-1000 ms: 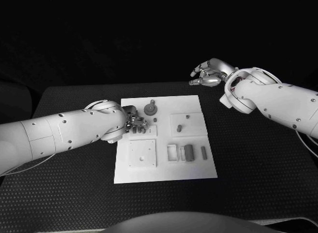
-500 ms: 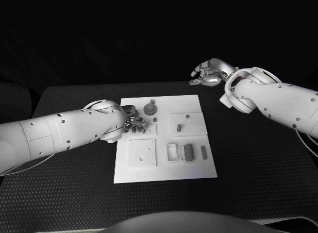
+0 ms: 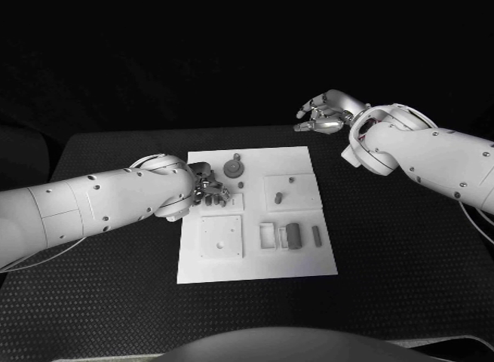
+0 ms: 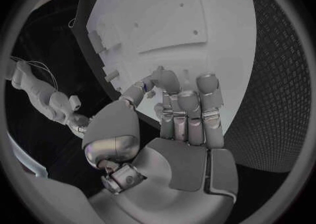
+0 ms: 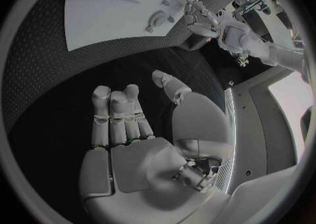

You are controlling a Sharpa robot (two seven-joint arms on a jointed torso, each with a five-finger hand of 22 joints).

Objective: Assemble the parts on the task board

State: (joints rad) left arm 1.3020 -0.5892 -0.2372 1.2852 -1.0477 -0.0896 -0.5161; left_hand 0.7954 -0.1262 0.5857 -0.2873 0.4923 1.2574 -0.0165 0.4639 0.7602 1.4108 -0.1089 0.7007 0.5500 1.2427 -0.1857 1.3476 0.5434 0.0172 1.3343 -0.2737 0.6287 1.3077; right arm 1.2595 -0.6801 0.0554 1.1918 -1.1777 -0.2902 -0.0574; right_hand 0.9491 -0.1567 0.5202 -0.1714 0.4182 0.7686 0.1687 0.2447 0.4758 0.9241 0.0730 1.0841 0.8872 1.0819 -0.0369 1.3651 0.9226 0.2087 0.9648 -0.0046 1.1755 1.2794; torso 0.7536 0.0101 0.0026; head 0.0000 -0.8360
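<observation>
The white task board (image 3: 258,260) lies in the middle of the table. On it are a round grey part (image 3: 236,167), a small peg (image 3: 278,198) and two dark bars (image 3: 295,236). My left hand (image 3: 211,190) rests on the board's left side near the round part, its fingers (image 4: 187,103) curled down onto the board (image 4: 197,18). A small dark part lies under the fingertips; I cannot tell whether it is gripped. My right hand (image 3: 323,117) hovers beyond the board's far right corner. Its fingers (image 5: 118,110) are stretched out with nothing in them.
A square white plate (image 3: 221,237) and a slotted holder (image 3: 266,237) sit on the board's near half. Black table (image 3: 409,249) surrounds the board. From the right wrist, the board (image 5: 112,18) and my left hand (image 5: 197,16) show far off.
My right hand has not moved. My left hand has stayed on the board with hardly any movement.
</observation>
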